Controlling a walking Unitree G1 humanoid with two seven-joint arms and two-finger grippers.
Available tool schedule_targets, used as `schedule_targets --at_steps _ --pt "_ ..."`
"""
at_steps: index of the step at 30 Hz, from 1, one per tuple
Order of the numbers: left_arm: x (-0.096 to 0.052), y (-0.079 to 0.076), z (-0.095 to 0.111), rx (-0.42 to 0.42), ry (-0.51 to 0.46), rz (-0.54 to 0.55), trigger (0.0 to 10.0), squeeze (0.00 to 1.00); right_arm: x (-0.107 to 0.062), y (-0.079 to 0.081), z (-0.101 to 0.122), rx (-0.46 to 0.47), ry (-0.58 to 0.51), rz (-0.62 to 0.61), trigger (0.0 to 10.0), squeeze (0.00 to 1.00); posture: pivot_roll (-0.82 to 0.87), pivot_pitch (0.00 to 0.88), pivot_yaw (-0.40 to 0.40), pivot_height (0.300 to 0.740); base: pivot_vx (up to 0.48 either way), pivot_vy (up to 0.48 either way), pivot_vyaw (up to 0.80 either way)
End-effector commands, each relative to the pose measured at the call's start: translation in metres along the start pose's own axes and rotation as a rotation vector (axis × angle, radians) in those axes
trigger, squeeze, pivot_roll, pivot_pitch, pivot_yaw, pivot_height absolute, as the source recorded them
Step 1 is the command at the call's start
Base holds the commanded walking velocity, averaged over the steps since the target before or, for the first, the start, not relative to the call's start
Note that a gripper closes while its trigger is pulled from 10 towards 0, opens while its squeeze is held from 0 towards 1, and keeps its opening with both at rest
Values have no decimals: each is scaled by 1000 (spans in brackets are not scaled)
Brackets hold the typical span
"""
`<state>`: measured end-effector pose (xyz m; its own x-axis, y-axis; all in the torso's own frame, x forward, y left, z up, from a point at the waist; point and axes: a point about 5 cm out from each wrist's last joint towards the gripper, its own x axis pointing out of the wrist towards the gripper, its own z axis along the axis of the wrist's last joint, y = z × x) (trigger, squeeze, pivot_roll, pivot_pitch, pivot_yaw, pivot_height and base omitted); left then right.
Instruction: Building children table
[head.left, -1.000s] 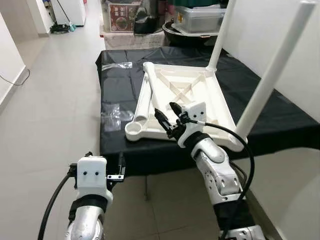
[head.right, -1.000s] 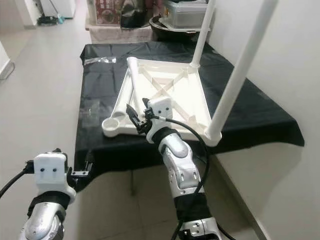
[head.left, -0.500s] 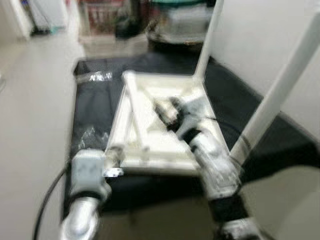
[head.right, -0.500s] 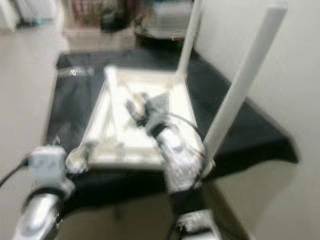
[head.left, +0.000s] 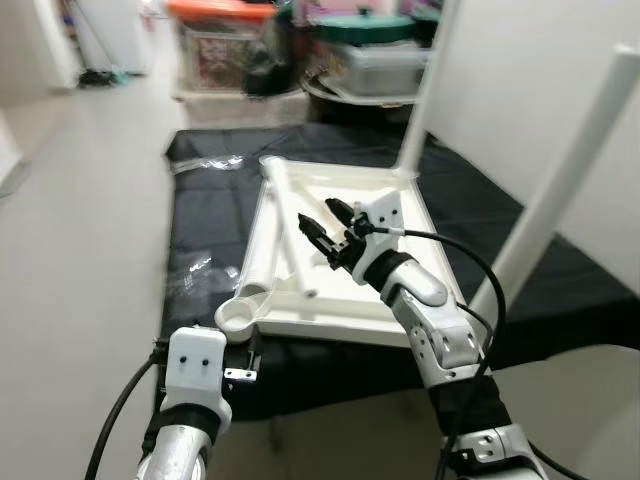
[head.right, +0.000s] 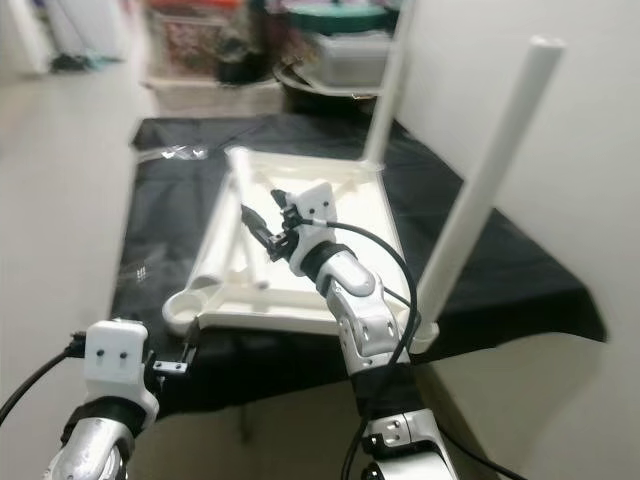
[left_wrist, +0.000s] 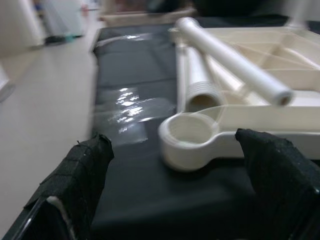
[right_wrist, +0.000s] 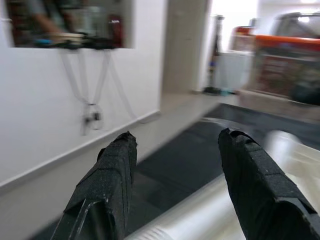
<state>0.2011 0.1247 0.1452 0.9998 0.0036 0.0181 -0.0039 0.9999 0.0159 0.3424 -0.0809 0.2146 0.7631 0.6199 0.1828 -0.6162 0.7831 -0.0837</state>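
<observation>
On the black-draped tabletop (head.left: 200, 220) an upturned white plastic table panel (head.left: 400, 215) is seen, two legs upright, two loose. Right gripper (head.left: 322, 220) and left gripper (left_wrist: 175, 165) are held spread.

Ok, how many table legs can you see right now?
4. Two stand upright in the upturned tabletop's right corners: the far leg and the near leg. Two lie loose along its left side: a threaded leg and a slanted leg. More may be hidden.

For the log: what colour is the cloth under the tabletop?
Black cloth, clearest in the left eye view.
</observation>
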Motion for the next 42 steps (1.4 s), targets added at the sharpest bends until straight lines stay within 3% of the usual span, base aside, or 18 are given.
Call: schedule_targets --at_steps 1,9,15,17,20,22,24,25,26,36,42 --pt "1 0 0 12 4 0 10000 0 -1 2 -2 17 5 3 10000 0 -10 88 -80 740 0 0 800" --pt "2 0 -3 9 19 -1 10000 0 0 -2 -7 51 46 19 10000 0 -11 92 -75 740 0 0 400" --pt "-4 -10 -7 -34 46 -85 10000 0 7 -28 -8 3 173 67 10000 0 -15 105 -71 740 0 0 0" --pt "-11 -16 -11 -42 70 -142 10000 0 6 -45 -9 4 266 101 10000 0 -12 115 -73 740 0 0 0" --pt "-13 -18 -12 -45 76 -158 10000 0 5 -49 -9 5 287 119 10000 0 -12 115 -73 740 0 0 0" --pt "-18 -22 -14 -46 88 -198 10000 0 0 -57 -11 -21 344 173 10000 0 -13 131 -72 740 0 0 0" --pt "-28 -32 -19 -57 120 -275 10000 0 -15 -74 -15 -50 475 275 10000 0 -13 139 -74 740 0 0 0" --pt "-28 -32 -19 -57 120 -275 10000 0 -15 -74 -15 -50 475 275 10000 0 -13 139 -74 740 0 0 0" --pt "-32 -34 -20 -62 133 -288 10000 0 -29 -85 -19 -36 593 348 10000 0 -14 155 -74 740 0 0 0" --pt "-35 -33 -19 -79 138 -273 10000 0 -43 -91 -21 -71 744 485 10000 0 -14 177 -76 740 0 0 0" --pt "-37 -34 -20 -81 144 -275 10000 0 -38 -80 -15 -68 704 602 10000 0 -14 180 -75 740 0 0 0"
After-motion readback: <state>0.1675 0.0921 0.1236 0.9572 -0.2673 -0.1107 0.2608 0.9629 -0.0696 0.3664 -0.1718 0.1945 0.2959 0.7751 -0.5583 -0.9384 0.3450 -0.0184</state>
